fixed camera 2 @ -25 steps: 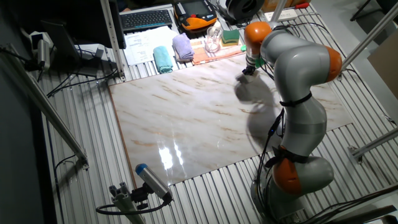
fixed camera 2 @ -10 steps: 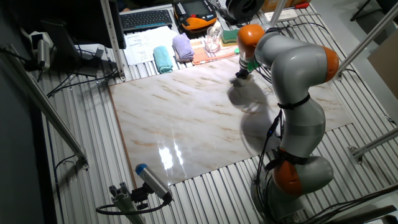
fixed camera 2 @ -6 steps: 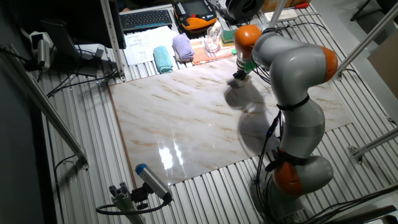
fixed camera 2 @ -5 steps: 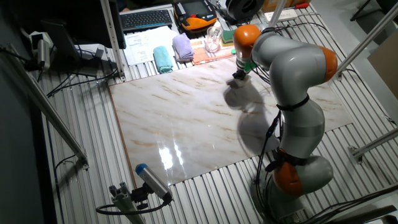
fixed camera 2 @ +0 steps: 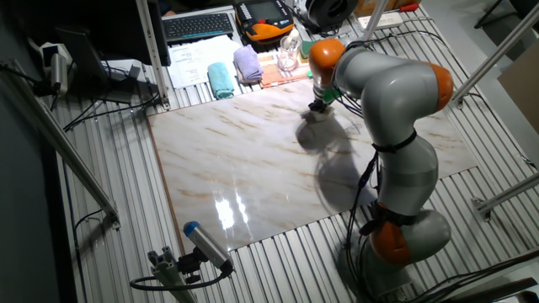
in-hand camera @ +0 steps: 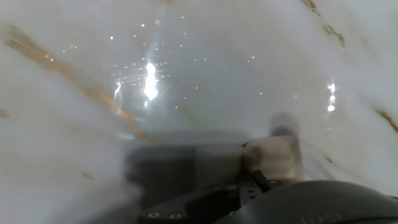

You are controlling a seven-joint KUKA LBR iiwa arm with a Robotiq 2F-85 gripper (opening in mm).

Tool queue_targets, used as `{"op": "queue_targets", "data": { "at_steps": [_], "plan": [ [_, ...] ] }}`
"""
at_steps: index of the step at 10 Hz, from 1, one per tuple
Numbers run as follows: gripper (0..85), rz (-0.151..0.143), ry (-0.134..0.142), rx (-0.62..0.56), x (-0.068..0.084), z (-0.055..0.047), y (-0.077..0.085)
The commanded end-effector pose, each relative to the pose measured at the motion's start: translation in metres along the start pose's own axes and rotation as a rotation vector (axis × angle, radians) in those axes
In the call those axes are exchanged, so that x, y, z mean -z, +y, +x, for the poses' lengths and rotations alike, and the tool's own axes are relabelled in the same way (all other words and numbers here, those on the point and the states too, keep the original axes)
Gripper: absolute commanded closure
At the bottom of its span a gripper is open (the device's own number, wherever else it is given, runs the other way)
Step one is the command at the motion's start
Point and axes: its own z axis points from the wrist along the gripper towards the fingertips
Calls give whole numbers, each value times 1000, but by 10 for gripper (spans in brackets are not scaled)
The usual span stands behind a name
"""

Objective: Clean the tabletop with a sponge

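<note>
Fixed view: gripper (fixed camera 2: pixel 317 108) is sliding leftward across the marble tabletop (fixed camera 2: pixel 236 160) since a moment ago. Its fingers are clamping the cream sponge (in-hand camera: pixel 273 155), so wiping is progressing.

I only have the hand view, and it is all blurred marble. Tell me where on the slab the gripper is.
Observer: The gripper is low over the tabletop, close to its back edge and right of that edge's middle.
Operator: Name what lies beyond that edge.
Observer: On the ribbed metal just behind it are a teal cloth, a lilac cloth and a clear glass.
Operator: Say how much slab lies on the other sides.
Observer: Most of it. Bare marble runs from the gripper to the left and front edges in the fixed view, with a glare patch near the front.
</note>
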Motion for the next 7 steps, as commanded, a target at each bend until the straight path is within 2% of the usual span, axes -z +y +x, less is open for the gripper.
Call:
{"op": "queue_targets", "data": {
  "at_steps": [1,5,7],
  "plan": [
    [850,0,1,-4,0,1,3],
    [850,-4,14,-27,6,5,22],
    [850,4,19,-37,10,7,31]
  ]
}}
